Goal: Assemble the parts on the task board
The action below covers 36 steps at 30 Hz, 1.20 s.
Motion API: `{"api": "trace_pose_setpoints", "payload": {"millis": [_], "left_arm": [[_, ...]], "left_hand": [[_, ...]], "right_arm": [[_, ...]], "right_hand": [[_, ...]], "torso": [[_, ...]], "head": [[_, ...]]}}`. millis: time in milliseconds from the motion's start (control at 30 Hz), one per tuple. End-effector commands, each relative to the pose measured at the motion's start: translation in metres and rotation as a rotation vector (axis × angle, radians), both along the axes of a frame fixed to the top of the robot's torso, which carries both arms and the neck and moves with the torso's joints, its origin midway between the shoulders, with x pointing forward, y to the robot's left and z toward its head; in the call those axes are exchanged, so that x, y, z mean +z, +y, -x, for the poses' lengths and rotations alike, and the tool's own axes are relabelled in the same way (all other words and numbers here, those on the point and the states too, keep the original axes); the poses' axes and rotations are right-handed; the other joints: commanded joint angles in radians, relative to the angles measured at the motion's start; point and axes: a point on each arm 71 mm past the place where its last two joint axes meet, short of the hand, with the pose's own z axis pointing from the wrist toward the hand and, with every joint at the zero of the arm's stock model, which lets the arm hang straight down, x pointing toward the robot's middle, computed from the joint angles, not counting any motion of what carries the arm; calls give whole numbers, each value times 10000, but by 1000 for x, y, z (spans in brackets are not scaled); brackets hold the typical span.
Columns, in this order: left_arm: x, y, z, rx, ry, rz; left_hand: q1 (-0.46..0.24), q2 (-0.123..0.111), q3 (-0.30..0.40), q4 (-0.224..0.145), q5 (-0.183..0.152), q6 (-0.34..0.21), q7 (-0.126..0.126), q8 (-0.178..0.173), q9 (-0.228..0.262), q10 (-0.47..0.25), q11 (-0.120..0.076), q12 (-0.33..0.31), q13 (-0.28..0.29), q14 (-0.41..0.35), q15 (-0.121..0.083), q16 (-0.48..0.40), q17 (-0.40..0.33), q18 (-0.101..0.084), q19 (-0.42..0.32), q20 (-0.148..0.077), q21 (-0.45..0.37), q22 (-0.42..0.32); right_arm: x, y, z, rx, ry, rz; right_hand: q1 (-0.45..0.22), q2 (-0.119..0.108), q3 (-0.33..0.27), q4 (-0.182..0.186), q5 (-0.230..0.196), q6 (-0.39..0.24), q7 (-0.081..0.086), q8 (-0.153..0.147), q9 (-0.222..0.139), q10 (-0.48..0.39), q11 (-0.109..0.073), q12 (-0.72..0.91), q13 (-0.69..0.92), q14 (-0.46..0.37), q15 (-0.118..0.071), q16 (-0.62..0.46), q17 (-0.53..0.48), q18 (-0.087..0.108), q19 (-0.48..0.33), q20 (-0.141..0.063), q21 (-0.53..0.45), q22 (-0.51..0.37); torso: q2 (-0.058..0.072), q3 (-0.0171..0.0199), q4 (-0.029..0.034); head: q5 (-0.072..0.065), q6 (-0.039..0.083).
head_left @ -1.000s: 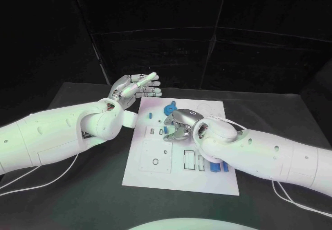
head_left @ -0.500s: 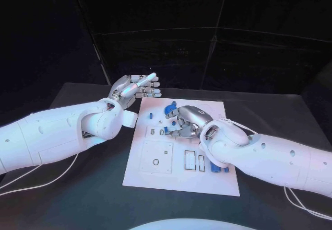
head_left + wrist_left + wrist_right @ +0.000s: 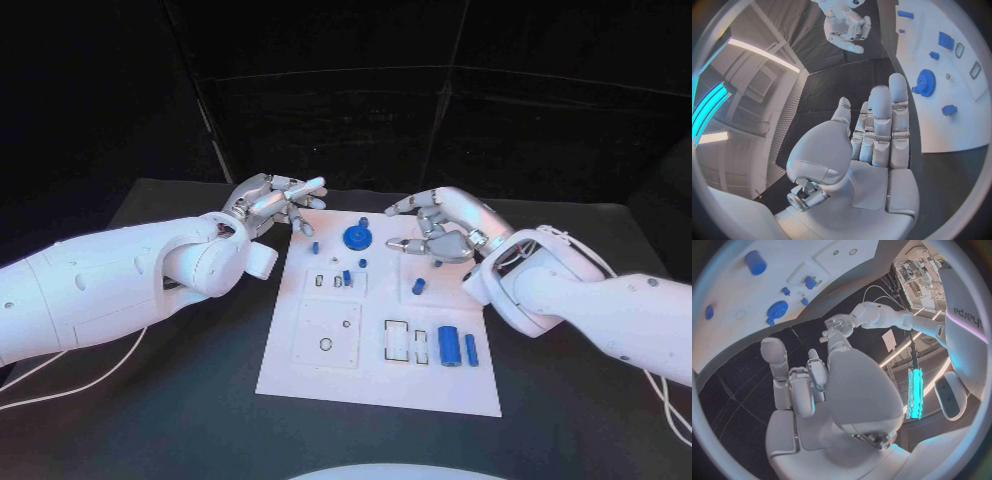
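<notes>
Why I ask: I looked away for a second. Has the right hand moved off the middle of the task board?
Yes. The right hand has lifted from the middle of the task board toward its far right corner, and it holds nothing.

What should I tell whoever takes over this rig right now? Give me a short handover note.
Left hand: open, holds nothing, raised at the task board's far left corner.
Right hand: open, holds nothing, above the board's far right part.
Parts: blue gear near the far edge, with small blue pieces around it; two blue cylinders by the slots at the near right.
Done: cannot tell which parts are seated.
Left: several pockets in the board look unfilled; the cylinders probably need placing.
</notes>
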Motion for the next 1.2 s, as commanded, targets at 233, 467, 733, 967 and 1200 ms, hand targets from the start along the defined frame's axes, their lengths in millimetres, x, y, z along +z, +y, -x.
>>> {"api": "trace_pose_setpoints", "payload": {"millis": [233,467,733,967,1200], "left_arm": [[-22,-8,8,-2479,2199,-5355],[-19,-17,-1,-2979,2306,-8474],[-17,-43,-10,-3145,2264,-9994],[-18,-59,-14,-3295,2365,-10628],[-23,-69,-15,-3662,2590,-11198]], "left_hand": [[-1009,76,-595,691,-9,339,-527,685,359,759,-467,2098,1618,665,-420,6205,7186,-451,870,-419,4725,5086],[-1312,192,-1264,1291,10,520,-856,2087,1266,734,-810,6982,6244,1018,-685,7915,9825,-839,1160,-580,7110,8140],[-1561,97,-1930,1896,-26,-73,-1027,3641,2520,647,-949,9821,9311,1018,-770,7915,9825,-960,1107,-643,7844,9107],[-1647,-14,-2164,2115,-35,-372,-1053,4068,2924,651,-963,10086,9626,1018,-780,7915,9825,-1004,1137,-660,8066,9430],[-1602,30,-2172,2174,-31,-509,-1052,4222,3086,638,-961,10144,9702,1018,-777,7915,9825,-1017,1138,-657,8136,9533]], "right_arm": [[24,-39,-15,-726,265,-743],[25,-44,-20,-859,468,-535],[24,-43,-23,-884,601,-323],[23,-41,-22,-854,670,-240],[22,-38,-23,-833,754,-174]], "right_hand": [[56,40,12,-76,36,108,-1,54,-8,25,-84,58,28,793,-48,-37,1525,83,-53,-51,-44,3],[62,85,-8,-139,1,225,-35,128,0,106,-112,120,98,791,-69,-47,1509,85,-51,-70,-48,-5],[76,90,-33,-203,-12,319,-64,188,6,146,-137,151,130,791,-92,-51,1505,83,-45,-86,-46,-1],[69,91,-42,-211,-17,336,-69,199,7,166,-142,169,153,792,-96,-50,1509,82,-42,-91,-43,4],[46,98,-57,-213,-12,348,-73,208,4,182,-147,180,164,788,-101,-58,1490,82,-40,-96,-43,2]], "torso": [[-142,97,7],[-307,197,-8],[-394,213,-42],[-411,228,-47],[-405,225,-42]], "head": [[62,-54],[137,-109],[205,-172],[243,-199],[287,-260]]}}
